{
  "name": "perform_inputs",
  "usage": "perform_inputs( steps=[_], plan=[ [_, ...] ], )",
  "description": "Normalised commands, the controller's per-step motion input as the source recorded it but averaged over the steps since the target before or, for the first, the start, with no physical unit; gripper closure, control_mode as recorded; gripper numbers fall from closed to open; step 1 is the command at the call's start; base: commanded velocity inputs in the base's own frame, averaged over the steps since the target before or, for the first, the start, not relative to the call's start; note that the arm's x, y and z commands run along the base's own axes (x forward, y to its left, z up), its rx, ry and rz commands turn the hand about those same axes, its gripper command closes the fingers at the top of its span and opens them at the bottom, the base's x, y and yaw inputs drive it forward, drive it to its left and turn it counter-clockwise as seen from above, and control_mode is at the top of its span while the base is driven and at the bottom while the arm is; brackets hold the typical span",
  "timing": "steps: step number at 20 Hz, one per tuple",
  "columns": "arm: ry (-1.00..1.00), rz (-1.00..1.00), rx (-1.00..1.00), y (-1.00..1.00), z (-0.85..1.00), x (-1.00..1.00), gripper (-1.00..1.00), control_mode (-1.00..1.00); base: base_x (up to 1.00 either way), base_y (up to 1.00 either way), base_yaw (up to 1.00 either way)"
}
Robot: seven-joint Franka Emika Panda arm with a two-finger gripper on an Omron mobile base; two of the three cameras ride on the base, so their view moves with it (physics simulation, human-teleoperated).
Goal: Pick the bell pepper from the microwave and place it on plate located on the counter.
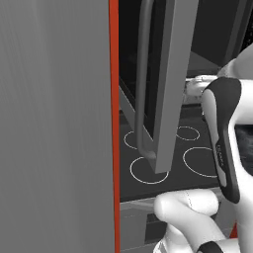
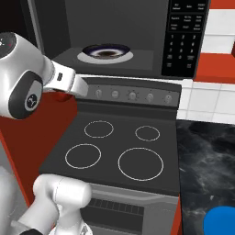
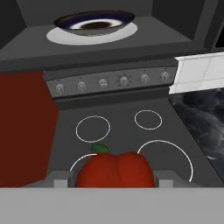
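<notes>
Bell pepper (image 3: 115, 169) stem-up in hand (image 3: 114, 178)

Glossy marbled stone counter (image 2: 206, 160), matt stove (image 2: 114, 147)

Red bell pepper (image 3: 115, 170) above stove, microwave (image 2: 137, 36) open, blue plate (image 2: 221, 220) on counter (image 2: 202, 156)

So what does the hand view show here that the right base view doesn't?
The hand view alone shows the bell pepper plainly, red with a green stem, low between the pincer fingertips over the stove.

The right base view alone shows the blue plate on the counter, the microwave keypad, and the arm.

Both show the open microwave cavity with the bowl on its white dish, the stove knobs, the burner rings and the marbled counter.
</notes>
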Motion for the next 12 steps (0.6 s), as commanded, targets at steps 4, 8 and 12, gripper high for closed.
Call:
perform_inputs(
  steps=[4, 8, 12],
  plan=[
    [0.04, 0.0, 0.0, 0.03, -0.33, -0.21, 1.0, -1.0, 0.0, 0.0, 0.0],
    [0.0, 0.0, 0.0, 0.0, -0.28, -0.05, 1.0, -1.0, 0.0, 0.0, 0.0],
    [0.0, 0.0, 0.0, 0.02, -0.34, -0.08, 1.0, -1.0, 0.0, 0.0, 0.0]
  ],
)
